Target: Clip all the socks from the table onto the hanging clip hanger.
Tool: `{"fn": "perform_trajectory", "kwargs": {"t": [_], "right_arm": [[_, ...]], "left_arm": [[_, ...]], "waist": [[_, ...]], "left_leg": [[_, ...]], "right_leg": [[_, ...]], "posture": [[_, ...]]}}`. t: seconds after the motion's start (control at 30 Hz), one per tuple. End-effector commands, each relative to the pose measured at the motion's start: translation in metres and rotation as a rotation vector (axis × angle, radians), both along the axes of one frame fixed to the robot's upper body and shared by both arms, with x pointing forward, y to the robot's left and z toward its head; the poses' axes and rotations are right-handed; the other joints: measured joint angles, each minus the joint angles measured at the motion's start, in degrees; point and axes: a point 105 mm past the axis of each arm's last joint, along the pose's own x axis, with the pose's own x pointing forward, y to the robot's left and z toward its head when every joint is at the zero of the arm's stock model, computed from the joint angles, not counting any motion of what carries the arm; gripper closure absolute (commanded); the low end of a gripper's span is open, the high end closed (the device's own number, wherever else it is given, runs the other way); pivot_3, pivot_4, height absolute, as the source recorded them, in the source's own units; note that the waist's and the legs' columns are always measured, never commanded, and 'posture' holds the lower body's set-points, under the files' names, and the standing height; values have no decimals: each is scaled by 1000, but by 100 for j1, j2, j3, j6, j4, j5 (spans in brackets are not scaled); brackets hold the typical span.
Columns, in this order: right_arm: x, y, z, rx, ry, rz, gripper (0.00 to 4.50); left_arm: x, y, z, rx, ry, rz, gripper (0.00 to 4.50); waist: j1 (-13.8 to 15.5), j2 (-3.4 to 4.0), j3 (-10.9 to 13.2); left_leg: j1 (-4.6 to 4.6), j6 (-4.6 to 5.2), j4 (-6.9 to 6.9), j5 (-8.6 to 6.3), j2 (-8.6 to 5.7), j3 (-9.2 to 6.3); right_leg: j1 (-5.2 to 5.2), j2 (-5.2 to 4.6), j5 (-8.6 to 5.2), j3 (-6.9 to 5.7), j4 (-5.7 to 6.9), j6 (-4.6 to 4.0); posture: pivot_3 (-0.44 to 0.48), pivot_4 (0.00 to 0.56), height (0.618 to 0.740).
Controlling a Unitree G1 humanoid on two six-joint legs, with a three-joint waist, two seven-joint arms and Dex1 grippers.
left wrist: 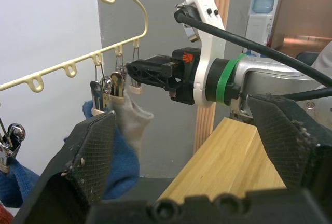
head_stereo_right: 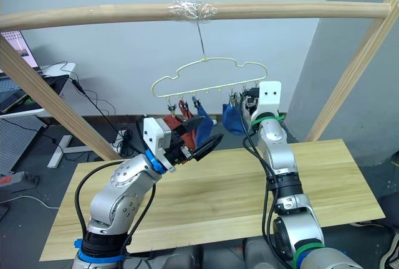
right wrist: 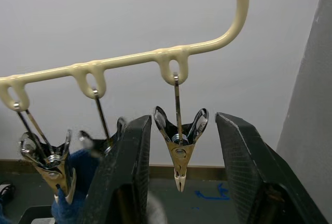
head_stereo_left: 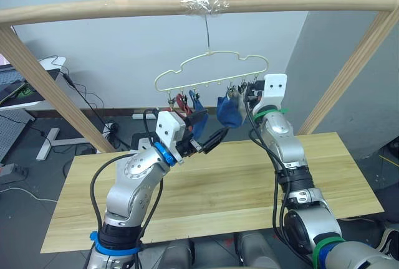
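The pale clip hanger (head_stereo_left: 212,73) hangs by its hook from the taped wooden pole. A rust red sock (head_stereo_left: 181,103), two blue socks (head_stereo_left: 229,112) and a light grey sock (left wrist: 132,123) hang from its clips. My right gripper (right wrist: 182,120) is open at the hanger's right end, with the bare last clip (right wrist: 179,146) between its fingers (right wrist: 132,167). My left gripper (head_stereo_left: 209,129) is open just below the hanging blue sock (head_stereo_left: 198,116), holding nothing. The light wood table (head_stereo_left: 249,175) lies below both arms.
The round wooden pole frame (head_stereo_left: 349,1) spans above the table, with slanted legs at left (head_stereo_left: 50,88) and right (head_stereo_left: 349,76). A desk with equipment (head_stereo_left: 25,85) and floor cables stand behind at the left. The grey wall is close behind the hanger.
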Motion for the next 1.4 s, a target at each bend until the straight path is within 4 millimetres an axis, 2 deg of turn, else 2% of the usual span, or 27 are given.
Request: {"fn": "perform_trajectory", "kwargs": {"t": [0.03,0.57,0.6,0.67,0.77,0.83,1.1,1.17,1.27,1.4], "right_arm": [[1,2,21,4,-70,3,2465],[2,6,24,15,-85,23,2465],[2,7,24,15,-86,24,2770],[2,7,24,16,-87,25,3067],[2,6,24,14,-87,26,4032],[2,6,24,14,-87,25,4481],[3,-1,25,9,-76,20,4481],[4,-4,23,6,-37,42,4481],[3,-10,19,5,34,77,4481],[-5,-21,19,-11,101,127,4481]], "left_arm": [[-4,-3,15,-8,-68,-12,0],[-4,-3,15,-9,-70,-7,0],[-4,-3,15,-9,-70,-8,0],[-4,-4,14,-9,-69,-8,0],[-3,-4,14,-8,-70,-5,0],[-3,-4,14,-7,-69,-5,0],[-3,-5,10,2,-60,-4,0],[3,2,-1,38,-19,44,0],[17,26,-32,102,92,184,0],[35,87,-93,237,298,472,0]], "waist": [[0,0,0],[1,0,0],[1,0,0],[1,0,0],[1,0,0],[1,0,0],[2,0,0],[2,0,0],[5,1,0],[5,1,-1]], "left_leg": [[0,0,0,0,0,0],[0,0,0,0,0,-1],[0,0,0,0,0,0],[0,0,0,0,0,0],[0,0,0,0,0,-1],[0,0,0,0,0,-1],[0,0,0,0,0,-1],[0,0,0,0,0,-1],[1,0,1,0,0,-1],[5,0,1,0,1,-4]], "right_leg": [[0,0,0,0,0,0],[0,0,0,0,0,0],[0,0,0,0,0,0],[0,0,0,0,0,0],[0,0,0,-1,0,0],[0,0,0,0,0,0],[0,0,0,0,0,0],[0,0,0,0,0,0],[1,0,0,0,1,0],[2,2,0,-2,3,0]], "posture": [[-37,123,740],[-32,125,740],[-32,125,740],[-31,124,740],[-33,124,740],[-33,125,740],[-43,125,740],[-52,127,740],[-56,126,740],[-70,130,740]]}}
